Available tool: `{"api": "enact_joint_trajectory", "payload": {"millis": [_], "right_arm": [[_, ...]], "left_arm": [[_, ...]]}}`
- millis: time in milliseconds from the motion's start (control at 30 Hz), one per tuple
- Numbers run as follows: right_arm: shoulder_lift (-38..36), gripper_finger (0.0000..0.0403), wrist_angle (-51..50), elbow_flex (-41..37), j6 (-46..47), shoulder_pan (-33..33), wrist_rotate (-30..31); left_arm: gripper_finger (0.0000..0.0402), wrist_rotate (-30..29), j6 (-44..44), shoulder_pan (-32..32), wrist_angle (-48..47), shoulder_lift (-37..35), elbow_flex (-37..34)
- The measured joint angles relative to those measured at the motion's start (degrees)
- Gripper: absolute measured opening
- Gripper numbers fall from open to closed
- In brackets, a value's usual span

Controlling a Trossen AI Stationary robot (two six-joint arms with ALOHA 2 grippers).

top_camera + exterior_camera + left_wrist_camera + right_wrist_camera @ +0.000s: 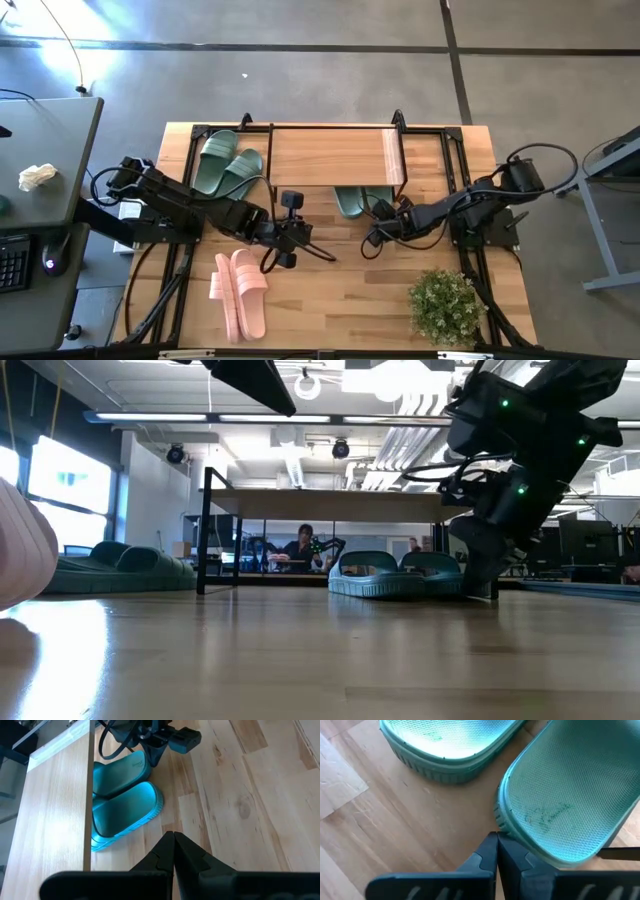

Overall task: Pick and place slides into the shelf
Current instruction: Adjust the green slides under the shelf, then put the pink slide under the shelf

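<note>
Status: one of three pairs is in place. You will find one green pair (pixel 352 202) under the shelf (pixel 330 155), its heels projecting past the front edge toward the arms; the low view shows both slides side by side on the tabletop (pixel 340 290) between the shelf legs.

Two pairs remain outside the shelf. The second green pair (pixel 225 165) lies just beside the shelf's left end. The pink pair (pixel 240 290) lies near the front of the tabletop, well apart from the shelf.

The right pincer (pixel 496 851) is closed and grips nothing. It sits low at the heel of one shelved slide (pixel 570 810); whether it touches the heel you cannot tell from these views.

The left pincer (pixel 173 851) is also closed and empty. It hangs over bare tabletop in front of the shelf, between the pink pair and the shelved pair.

Judge the task at roughly one third complete. No slide rests on the shelf's top plank.
</note>
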Motion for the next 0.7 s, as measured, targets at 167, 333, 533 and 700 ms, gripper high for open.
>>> {"api": "enact_joint_trajectory", "payload": {"millis": [167,333,533,700], "right_arm": [[0.0,0.0,0.0,0.0,0.2,0.0,-0.1],[0.0,0.0,0.0,0.0,0.3,1.1,0.3],[0.0,0.0,0.2,0.0,0.3,3.2,0.3],[0.0,0.0,6.8,0.0,-7.0,5.6,-5.2]], "left_arm": [[0.0,0.0,0.0,0.0,0.0,0.0,0.0],[0.0,0.0,0.0,0.0,-0.4,0.0,0.0],[0.0,0.0,-1.0,0.0,-1.8,0.0,0.0],[0.0,5.5,-1.5,-0.4,-4.7,0.0,0.0]]}}
